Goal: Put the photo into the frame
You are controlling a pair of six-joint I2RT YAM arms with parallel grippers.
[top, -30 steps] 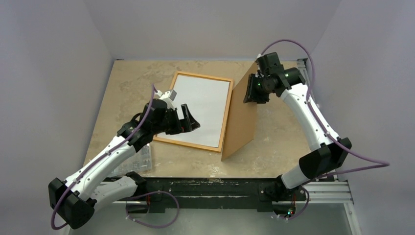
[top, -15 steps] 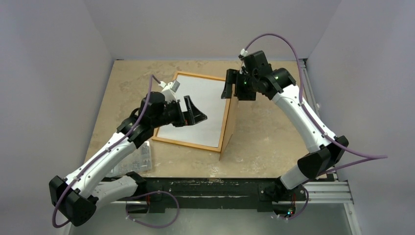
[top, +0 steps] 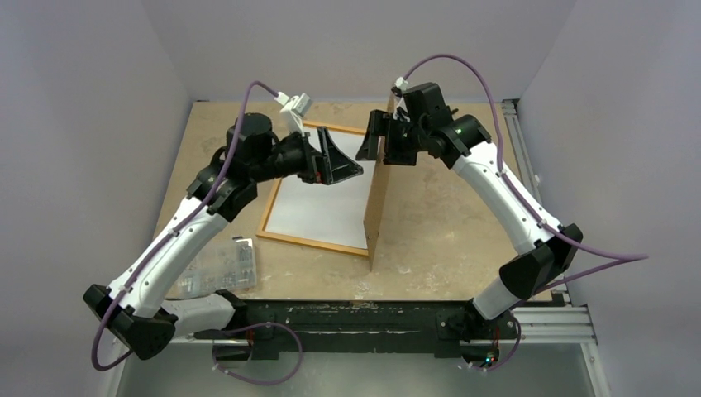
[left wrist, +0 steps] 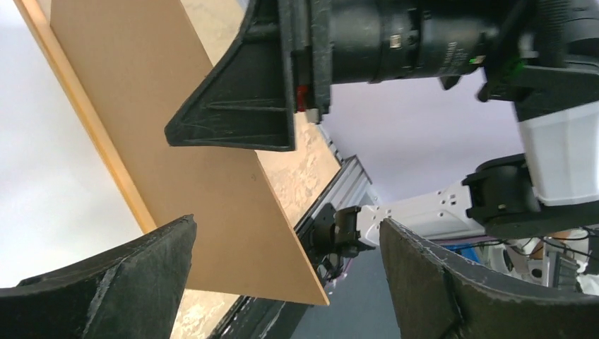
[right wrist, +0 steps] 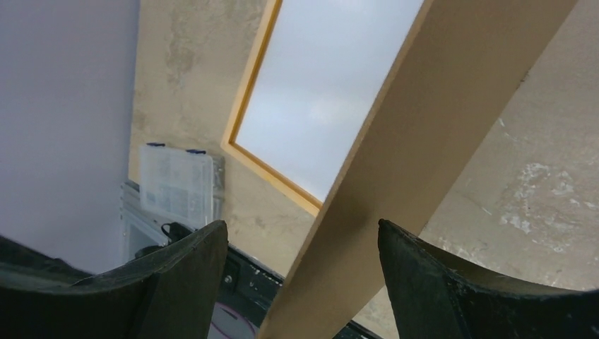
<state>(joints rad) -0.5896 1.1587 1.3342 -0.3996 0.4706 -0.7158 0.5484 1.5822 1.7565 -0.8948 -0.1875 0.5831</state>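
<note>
Flat on the beige table (top: 455, 240), the frame (top: 314, 242) with thin orange border, plain white inside. Just beside its right edge, a brown backing board (top: 378, 211) standing on one edge, almost upright. At the far top of the board, the right gripper (top: 383, 141), one finger on each side, jaws apart. Above the far part of the frame, the left gripper (top: 337, 168), jaws spread wide. Near the left arm, a clear plastic box (top: 219, 266) on the table.
</note>
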